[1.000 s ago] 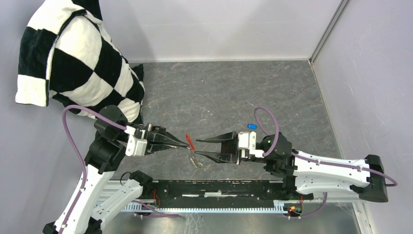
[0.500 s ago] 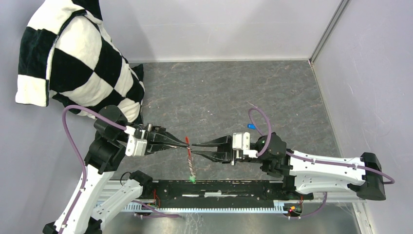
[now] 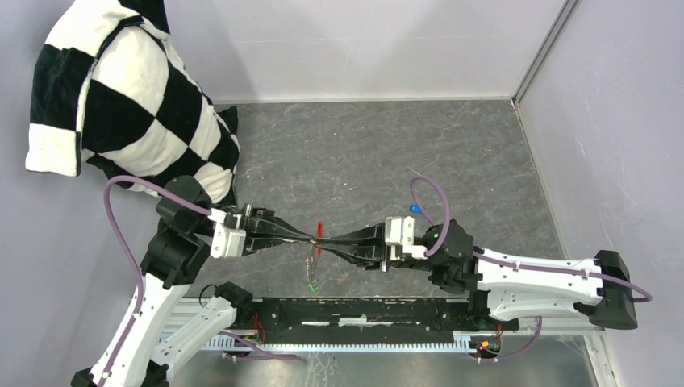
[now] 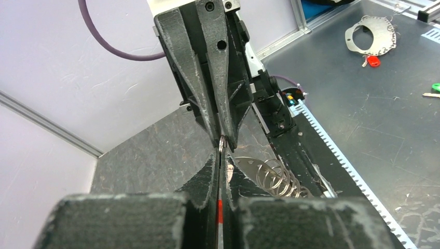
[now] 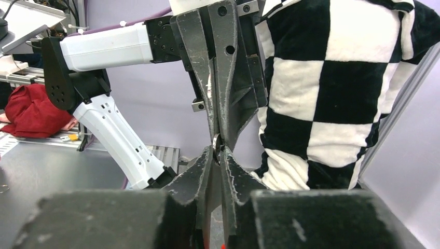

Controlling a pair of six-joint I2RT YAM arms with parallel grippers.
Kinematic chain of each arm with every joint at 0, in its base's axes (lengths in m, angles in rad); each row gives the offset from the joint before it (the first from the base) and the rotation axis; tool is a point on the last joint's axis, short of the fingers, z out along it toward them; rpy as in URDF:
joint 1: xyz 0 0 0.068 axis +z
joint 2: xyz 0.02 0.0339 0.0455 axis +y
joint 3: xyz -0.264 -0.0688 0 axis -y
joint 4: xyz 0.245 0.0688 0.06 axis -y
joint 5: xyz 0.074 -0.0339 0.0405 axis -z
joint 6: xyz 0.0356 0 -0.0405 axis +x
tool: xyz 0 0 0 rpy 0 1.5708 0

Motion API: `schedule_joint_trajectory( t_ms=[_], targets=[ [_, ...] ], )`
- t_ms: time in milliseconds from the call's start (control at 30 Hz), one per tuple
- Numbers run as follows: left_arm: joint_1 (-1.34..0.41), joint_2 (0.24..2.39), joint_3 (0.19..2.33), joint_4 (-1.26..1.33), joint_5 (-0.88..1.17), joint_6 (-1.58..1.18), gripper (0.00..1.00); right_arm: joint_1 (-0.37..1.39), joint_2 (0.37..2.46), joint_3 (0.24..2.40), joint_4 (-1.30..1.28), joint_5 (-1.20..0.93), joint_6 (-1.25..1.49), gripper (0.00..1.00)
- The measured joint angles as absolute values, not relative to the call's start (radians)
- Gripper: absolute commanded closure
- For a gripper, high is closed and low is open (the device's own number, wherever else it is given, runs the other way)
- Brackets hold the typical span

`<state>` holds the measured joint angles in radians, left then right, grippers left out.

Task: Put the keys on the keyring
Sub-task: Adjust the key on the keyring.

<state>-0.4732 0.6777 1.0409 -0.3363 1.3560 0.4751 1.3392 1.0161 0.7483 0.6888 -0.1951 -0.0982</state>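
Glossy metal keyring (image 5: 216, 141); scuffed matt black plastic left claw (image 3: 310, 239) and right claw (image 3: 329, 240); soft plush cloth (image 3: 121, 97).

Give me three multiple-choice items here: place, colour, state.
1. The blue key is: A held aloft; B on the table beside the right gripper; C out of view.
2. The tag on the keyring is: A yellow; B red; C white.
3. The right gripper is: A wide open; B out of view; C shut on the keyring.
Answers: B, blue speck beside it in the top view; B, red shows at the tips; C, both wrist views show it pinching the ring.
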Motion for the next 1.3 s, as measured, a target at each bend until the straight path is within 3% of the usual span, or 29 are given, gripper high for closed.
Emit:
schedule_joint_trajectory(
  t_ms=[67,200,267,367,467,833,1300],
  targets=[
    [-0.473,0.677,1.04,-0.334,1.344,0.475,0.98,1.341,1.016,0.748,0.688,-0.186,-0.097,0.99],
    [-0.473,0.675,1.037,-0.334,1.335,0.475,0.96,1.345,1.016,0.765,0.65,-0.174,-0.102,0.99],
    [-0.472,0.673,1.037,-0.334,1.326,0.475,0.77,1.345,1.016,0.789,0.599,-0.168,-0.102,0.99],
    [-0.472,0.671,1.037,-0.365,1.299,0.508,0.59,1.346,1.019,0.87,0.438,-0.144,-0.103,0.99],
    [-0.468,0.667,1.044,-0.436,1.246,0.575,0.53,1.348,1.042,0.983,0.21,-0.122,-0.105,0.99],
    [-0.471,0.668,1.048,-0.698,1.162,0.763,0.71,1.349,1.293,1.509,-0.532,-0.002,-0.101,1.0],
    [-0.472,0.715,1.063,-0.961,1.109,1.025,0.83,1.351,1.502,1.774,-0.898,0.001,-0.1,1.0]
  ],
)
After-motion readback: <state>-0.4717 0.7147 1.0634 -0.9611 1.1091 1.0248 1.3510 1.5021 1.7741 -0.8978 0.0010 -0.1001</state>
